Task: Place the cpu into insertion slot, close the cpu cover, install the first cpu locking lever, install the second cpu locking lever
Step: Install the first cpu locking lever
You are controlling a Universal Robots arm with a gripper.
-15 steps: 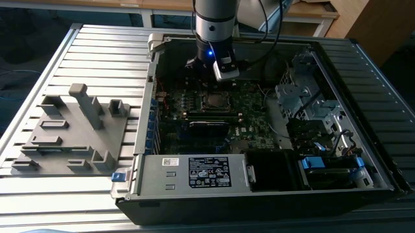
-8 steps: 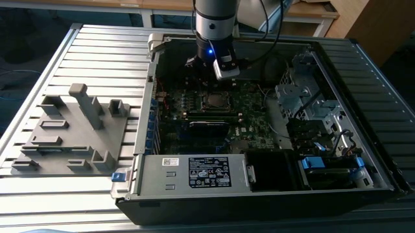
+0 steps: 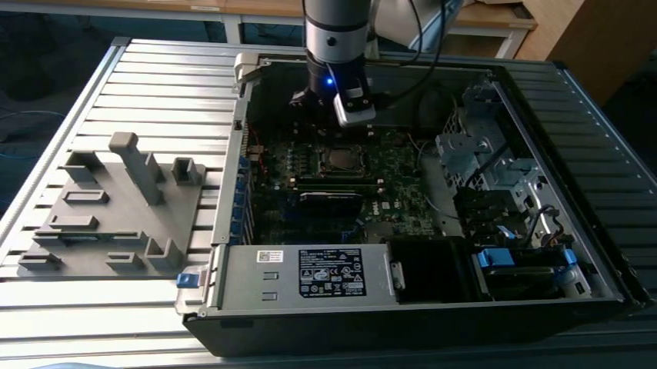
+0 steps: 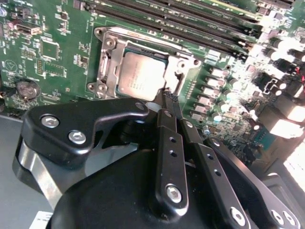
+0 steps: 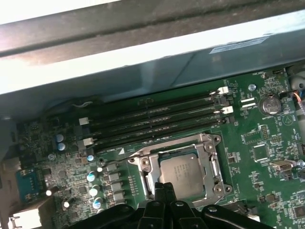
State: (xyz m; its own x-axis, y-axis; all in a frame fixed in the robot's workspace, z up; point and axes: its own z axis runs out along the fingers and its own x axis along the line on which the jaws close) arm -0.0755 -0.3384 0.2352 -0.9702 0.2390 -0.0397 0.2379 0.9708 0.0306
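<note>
The cpu (image 4: 142, 76) lies flat and square in the slot (image 3: 325, 159), on the board (image 3: 395, 181) inside the open case (image 3: 575, 92). Step 1 of 4 looks done.

The cover (image 4: 111, 61) appears to be down. In the second wrist view its silvery frame lies around the cpu, the chip's grey top shows through the opening, and nothing stands up from the hinge side. The first wrist view shows the same flat frame around the chip. I judge step 2 done too, though I cannot tell whether the plate is pressed fully home.

The 2 levers are the open question. Thin metal runs along the cover's edges, but I cannot tell whether either lever is swung down and hooked. Steps 3 and 4 cannot be counted as done from what shows.

The arm (image 3: 337, 38) comes down into the case, and the gripper (image 4: 167, 98) hangs low over the board. Its 2 fingers are drawn narrow, tips all but together, with nothing visible between them. The tips are at the cover's edge, just beside the cpu, on the side away from the memory slots (image 5: 152, 119). Whether they touch the metal I cannot tell. From that position I judge the work to be at the lever steps. A grey fixture (image 3: 113, 207) sits on the table (image 3: 154, 69) at the exterior view's left, well apart from the gripper.
</note>
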